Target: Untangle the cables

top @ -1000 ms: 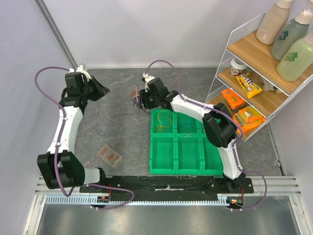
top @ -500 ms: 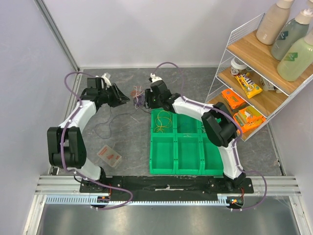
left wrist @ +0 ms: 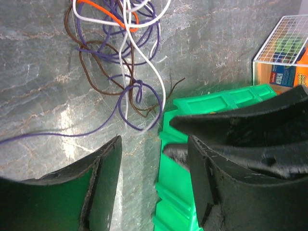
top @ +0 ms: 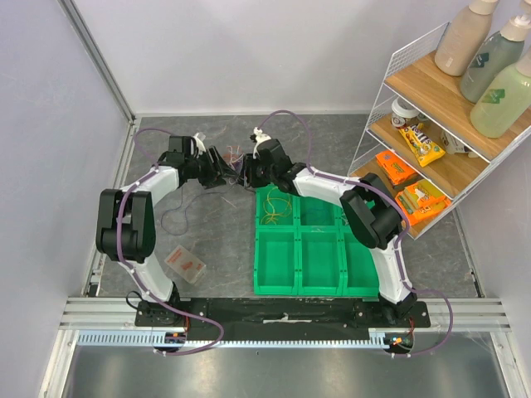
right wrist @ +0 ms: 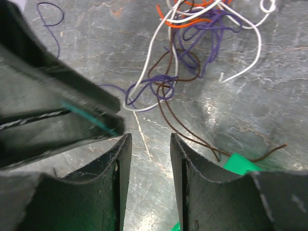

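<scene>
The cables lie as a tangled bundle of purple, white, orange and brown wires on the grey table, just behind the green tray's far left corner. In the left wrist view the bundle lies ahead of my left gripper, which is open and empty. In the right wrist view the bundle lies ahead of my right gripper, also open and empty. Both grippers face each other close beside the bundle. Thin yellow wires lie in the tray's far left compartment.
A loose purple wire trails across the table to the left. A small clear box lies near the left arm's base. A wire shelf with snack packs and bottles stands at the right. The tray's corner is close to my right fingers.
My left arm has swung from the far left side rightward to the cable bundle. My right gripper has stayed beside the bundle, shifting only slightly.
</scene>
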You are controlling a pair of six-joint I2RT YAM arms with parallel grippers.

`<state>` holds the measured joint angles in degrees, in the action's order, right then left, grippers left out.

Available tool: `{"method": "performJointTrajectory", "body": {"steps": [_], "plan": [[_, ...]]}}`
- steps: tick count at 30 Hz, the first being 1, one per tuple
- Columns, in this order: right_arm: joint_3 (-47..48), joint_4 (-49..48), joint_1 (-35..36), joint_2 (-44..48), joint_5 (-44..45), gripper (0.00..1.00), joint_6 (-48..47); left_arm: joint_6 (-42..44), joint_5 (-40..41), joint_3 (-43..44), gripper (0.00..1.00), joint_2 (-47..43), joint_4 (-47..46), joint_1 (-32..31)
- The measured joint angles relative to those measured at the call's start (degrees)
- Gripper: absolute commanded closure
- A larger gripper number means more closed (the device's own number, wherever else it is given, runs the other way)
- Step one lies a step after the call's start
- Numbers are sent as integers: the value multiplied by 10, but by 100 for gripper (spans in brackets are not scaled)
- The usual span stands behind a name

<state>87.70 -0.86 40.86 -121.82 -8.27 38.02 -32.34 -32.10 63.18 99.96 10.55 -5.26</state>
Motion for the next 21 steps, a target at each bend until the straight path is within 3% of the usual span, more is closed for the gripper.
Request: {"method": "performJointTrajectory", "body": {"steps": [2,4,5,6,14,21], "plan": [[0,-8,3,0,-8,55,2,-2,0,7,48,15,-5,-1],[-3,-16,3,0,-9,55,2,-6,0,24,63,38,-9,-3],[-6,-20,2,0,-9,54,3,-7,0,34,85,51,-9,-5],[-9,-22,2,0,-9,53,4,-9,0,46,97,65,-8,-7],[-25,-43,4,0,-12,39,-4,-8,6,66,98,51,24,-13],[-13,-36,13,0,7,54,-35,5,-17,104,98,-63,91,-13]]}}
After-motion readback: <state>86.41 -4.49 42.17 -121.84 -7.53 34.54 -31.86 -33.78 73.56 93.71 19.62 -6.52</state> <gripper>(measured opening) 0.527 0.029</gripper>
